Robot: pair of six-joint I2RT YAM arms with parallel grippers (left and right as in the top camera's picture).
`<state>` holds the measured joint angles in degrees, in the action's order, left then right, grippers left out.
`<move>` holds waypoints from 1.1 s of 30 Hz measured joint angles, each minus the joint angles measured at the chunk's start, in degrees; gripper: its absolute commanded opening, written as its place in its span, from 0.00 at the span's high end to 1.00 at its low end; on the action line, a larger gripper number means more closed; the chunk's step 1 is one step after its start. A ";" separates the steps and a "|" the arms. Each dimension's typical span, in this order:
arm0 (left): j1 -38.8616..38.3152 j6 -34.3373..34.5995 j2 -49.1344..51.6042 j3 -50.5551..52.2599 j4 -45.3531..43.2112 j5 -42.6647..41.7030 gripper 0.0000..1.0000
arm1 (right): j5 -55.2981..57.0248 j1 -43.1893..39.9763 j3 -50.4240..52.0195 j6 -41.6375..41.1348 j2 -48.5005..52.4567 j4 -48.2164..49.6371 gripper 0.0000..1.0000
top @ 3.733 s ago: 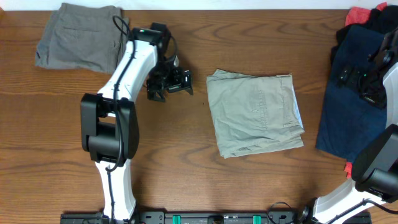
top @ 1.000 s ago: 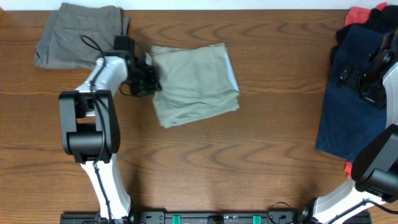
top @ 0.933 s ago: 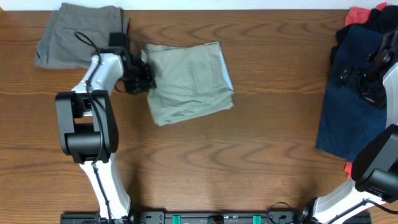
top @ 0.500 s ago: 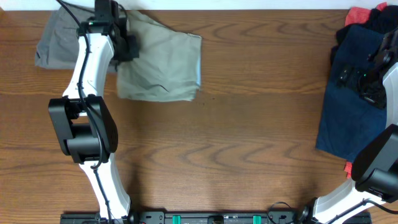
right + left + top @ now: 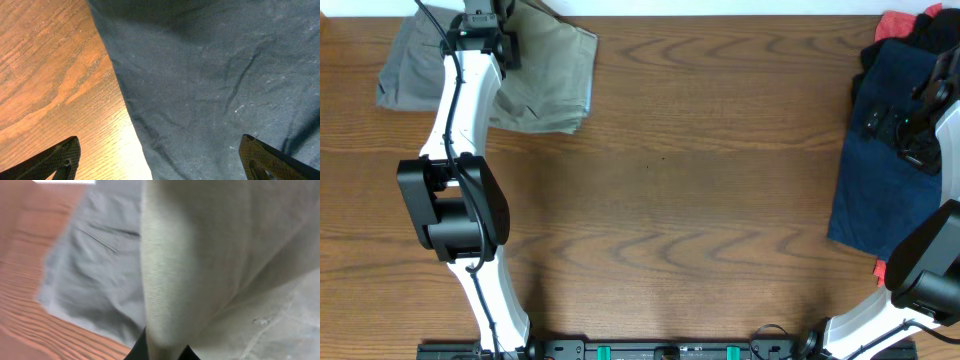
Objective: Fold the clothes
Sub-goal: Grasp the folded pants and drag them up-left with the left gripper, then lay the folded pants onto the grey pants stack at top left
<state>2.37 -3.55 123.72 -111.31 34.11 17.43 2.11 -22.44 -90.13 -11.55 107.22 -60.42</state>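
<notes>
Left gripper pinches khaki trousers; right gripper spread over navy piece

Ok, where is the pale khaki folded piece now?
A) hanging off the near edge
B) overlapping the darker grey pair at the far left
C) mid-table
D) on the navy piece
B: the pale khaki piece overlaps the darker grey pair in the far left corner, with the left end effector shut on its edge.

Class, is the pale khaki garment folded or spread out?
Folded: the khaki garment is a compact rectangle, and the left wrist view shows its rounded doubled edge.
</notes>
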 measured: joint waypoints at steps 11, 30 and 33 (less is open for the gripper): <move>0.00 -4.48 0.04 -3.13 -4.70 8.24 0.94 | 0.00 0.00 0.00 0.00 0.00 0.00 0.01; -0.55 -5.53 0.04 -3.13 -8.50 14.34 0.94 | 0.00 0.00 0.00 0.00 0.00 0.00 0.01; -0.57 -5.53 0.02 -3.13 -9.14 14.36 0.94 | 0.00 0.00 0.00 0.00 0.00 0.00 0.01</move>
<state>1.80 -9.08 123.74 -114.43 24.97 31.79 2.11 -22.44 -90.13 -11.55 107.22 -60.42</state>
